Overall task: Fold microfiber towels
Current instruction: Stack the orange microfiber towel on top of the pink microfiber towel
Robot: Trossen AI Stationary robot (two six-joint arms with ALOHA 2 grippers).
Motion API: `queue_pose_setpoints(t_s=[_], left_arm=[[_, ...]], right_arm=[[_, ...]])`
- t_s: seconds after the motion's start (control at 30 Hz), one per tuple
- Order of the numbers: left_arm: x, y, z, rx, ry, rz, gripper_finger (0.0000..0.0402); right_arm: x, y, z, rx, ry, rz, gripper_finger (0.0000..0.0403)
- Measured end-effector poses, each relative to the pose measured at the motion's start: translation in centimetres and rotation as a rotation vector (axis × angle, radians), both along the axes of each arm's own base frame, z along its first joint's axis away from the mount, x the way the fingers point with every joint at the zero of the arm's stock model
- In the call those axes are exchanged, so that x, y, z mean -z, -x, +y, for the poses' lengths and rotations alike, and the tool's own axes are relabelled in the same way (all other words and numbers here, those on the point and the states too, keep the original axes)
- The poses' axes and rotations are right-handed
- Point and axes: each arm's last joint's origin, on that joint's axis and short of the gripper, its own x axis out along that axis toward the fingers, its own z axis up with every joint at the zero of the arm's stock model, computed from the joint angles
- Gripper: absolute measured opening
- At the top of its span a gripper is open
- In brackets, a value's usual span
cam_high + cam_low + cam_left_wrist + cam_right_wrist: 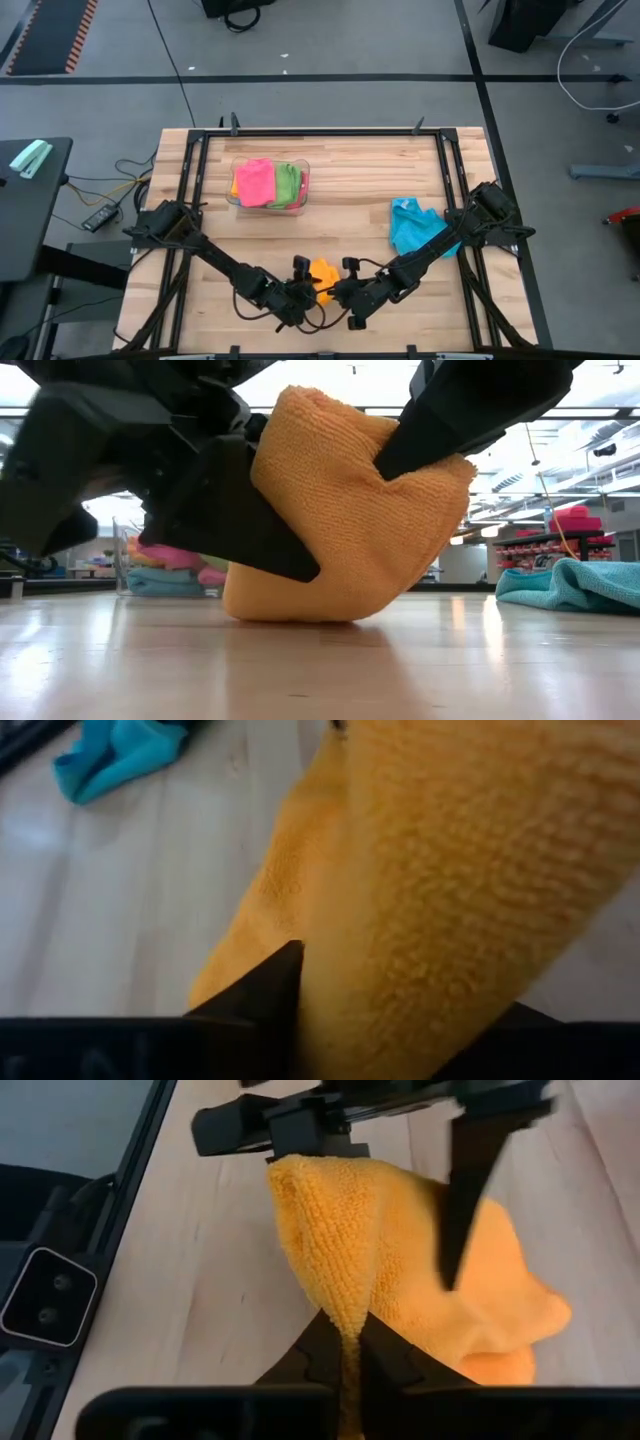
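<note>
An orange-yellow microfiber towel (323, 271) stands bunched up near the table's front edge, between my two grippers. Its lower part (300, 605) rests on the wood. My left gripper (400, 1015) comes at it from the table's left, with the towel's thick middle filling the gap between its fingers. My right gripper (348, 1342) comes from the right and is shut on a raised fold. A blue towel (415, 228) lies crumpled at the right. Pink and green towels lie in a clear bin (300, 165) farther back. My left gripper has a thick, several-layered bunch of the orange towel (330, 950) between its two fingers (280, 982), one on each side. It comes slanting down from the table's left. The bunch stands raised, its bottom on the table. My right gripper pinches a narrow folded ridge of the orange towel (345, 1310) between its fingertips. The fingers slant down from the table's right. The ridge is pulled up above the rest of the towel, which sags down onto the table.
The clear bin stands at the back centre-left, and the blue towel (570, 585) lies beside the right arm. Black frame rails (455, 200) run along the table's sides. Bare wood lies between the bin and the orange towel.
</note>
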Motion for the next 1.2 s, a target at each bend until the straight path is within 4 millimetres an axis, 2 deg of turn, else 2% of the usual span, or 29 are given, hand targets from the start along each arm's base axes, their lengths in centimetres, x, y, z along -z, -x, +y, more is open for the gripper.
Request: queue_pose_setpoints(t_s=[0.13, 0.3, 0.43, 0.53, 0.7, 0.93, 1.2], left_arm=[[0.0, -0.2, 0.3, -0.004, 0.055, 0.012, 0.0116], [0.0, -0.4, 0.9, -0.006, 0.128, 0.056, 0.0055], [-1.5, 0.1, 1.8, -0.021, 0.150, 0.103, 0.0022], [-3.5, 0.8, 2.6, -0.032, 0.150, 0.117, 0.0021], [-7.2, 2.5, 5.0, -0.074, 0.111, 0.154, 0.0053], [-11.9, 4.6, 9.4, -0.125, 0.079, 0.166, 0.0040], [-15.8, 6.4, 15.2, -0.274, 0.240, 0.124, 0.0034]], right_arm=[[0.0, 0.0, -0.1, 0.022, 0.003, -0.008, 0.0050], [-0.2, 0.1, -0.2, 0.027, 0.016, 0.000, 0.0124], [-1.8, 1.2, -0.8, 0.049, 0.009, 0.036, 0.0179], [-3.3, 2.0, -1.5, 0.075, 0.011, 0.048, 0.0204], [-4.8, 2.7, -2.1, 0.131, 0.053, 0.008, 0.0215], [-4.8, 2.6, -2.4, 0.189, 0.128, -0.032, 0.0216], [-4.8, 2.6, -2.5, 0.215, 0.152, -0.050, 0.0216]])
